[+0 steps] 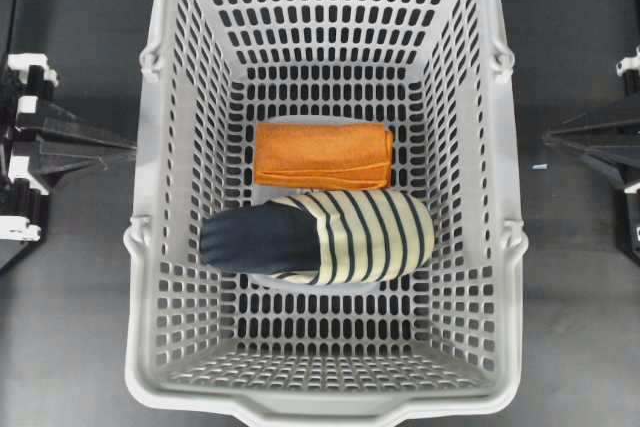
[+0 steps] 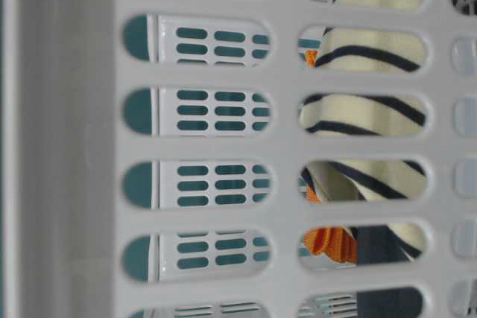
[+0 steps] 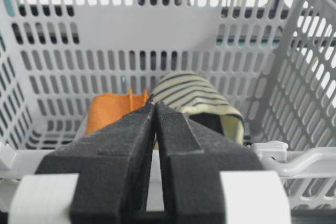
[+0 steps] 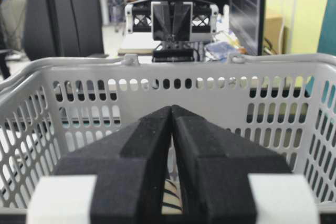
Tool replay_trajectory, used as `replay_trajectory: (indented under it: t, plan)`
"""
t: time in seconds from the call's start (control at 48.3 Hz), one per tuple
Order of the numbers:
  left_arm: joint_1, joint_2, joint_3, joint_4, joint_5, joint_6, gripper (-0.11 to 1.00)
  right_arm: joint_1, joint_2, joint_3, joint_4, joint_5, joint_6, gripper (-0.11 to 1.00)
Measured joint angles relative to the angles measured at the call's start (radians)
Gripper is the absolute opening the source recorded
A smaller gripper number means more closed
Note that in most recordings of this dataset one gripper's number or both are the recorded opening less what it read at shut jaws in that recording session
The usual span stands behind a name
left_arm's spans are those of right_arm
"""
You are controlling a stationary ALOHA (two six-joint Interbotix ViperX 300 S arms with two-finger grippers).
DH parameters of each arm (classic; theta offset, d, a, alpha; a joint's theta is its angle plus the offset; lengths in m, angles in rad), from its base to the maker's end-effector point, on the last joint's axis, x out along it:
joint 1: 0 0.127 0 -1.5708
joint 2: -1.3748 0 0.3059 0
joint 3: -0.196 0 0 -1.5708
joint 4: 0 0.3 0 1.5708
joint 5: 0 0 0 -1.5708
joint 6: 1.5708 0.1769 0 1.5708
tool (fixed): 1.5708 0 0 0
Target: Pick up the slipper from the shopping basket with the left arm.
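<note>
The slipper point(image 1: 320, 237) lies sole down on the floor of the light grey shopping basket point(image 1: 137, 347), navy heel to the left, striped cream toe to the right. My left gripper point(image 1: 128, 144) is shut and empty, outside the basket's left wall. In the left wrist view its tips point(image 3: 154, 103) point over the rim point(image 3: 294, 158) at the slipper point(image 3: 191, 95). My right gripper point(image 1: 548, 137) is shut and empty outside the right wall. In the right wrist view point(image 4: 171, 107) a strip of the slipper point(image 4: 173, 203) shows between its fingers.
A folded orange cloth point(image 1: 322, 155) lies just behind the slipper, touching it, and also shows in the left wrist view point(image 3: 107, 111). The basket's tall slotted walls point(image 2: 59, 147) stand between both grippers and the slipper point(image 2: 365, 109). The opposite arm point(image 4: 171, 22) faces the right wrist camera.
</note>
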State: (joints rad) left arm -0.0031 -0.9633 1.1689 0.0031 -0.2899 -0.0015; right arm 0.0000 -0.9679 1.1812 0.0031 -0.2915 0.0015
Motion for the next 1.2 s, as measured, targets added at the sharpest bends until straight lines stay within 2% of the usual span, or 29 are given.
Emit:
replay_trajectory:
  t: [0.062, 0.104, 0.207, 0.414, 0.767, 1.098, 1.16, 1.202]
  plan:
    - [-0.006, -0.002, -0.014, 0.011, 0.021, -0.012, 0.01, 0.0, -0.002, 0.0, 0.0, 0.002, 0.0, 0.02]
    - [-0.02, 0.002, -0.046, 0.025, 0.057, -0.026, 0.0, 0.0, -0.002, 0.0, 0.0, 0.005, 0.003, 0.0]
    - [-0.061, 0.028, -0.147, 0.037, 0.167, -0.041, 0.0, 0.002, -0.014, 0.0, 0.008, 0.025, 0.006, -0.01]
    - [-0.083, 0.167, -0.362, 0.037, 0.405, -0.037, 0.0, 0.003, -0.078, -0.005, 0.008, 0.103, 0.006, -0.01]
    - [-0.114, 0.488, -0.689, 0.038, 0.735, -0.037, 0.0, 0.003, -0.173, -0.023, 0.009, 0.305, 0.006, -0.01]
    - [-0.123, 0.827, -1.019, 0.038, 1.068, -0.064, 0.01, 0.003, -0.184, -0.025, 0.009, 0.334, 0.006, -0.01]
    - [-0.123, 0.879, -1.069, 0.038, 1.135, -0.064, 0.05, 0.003, -0.186, -0.025, 0.009, 0.334, 0.006, -0.01]
    - [-0.123, 0.913, -1.097, 0.038, 1.177, -0.067, 0.13, 0.003, -0.186, -0.025, 0.009, 0.333, 0.006, -0.01]
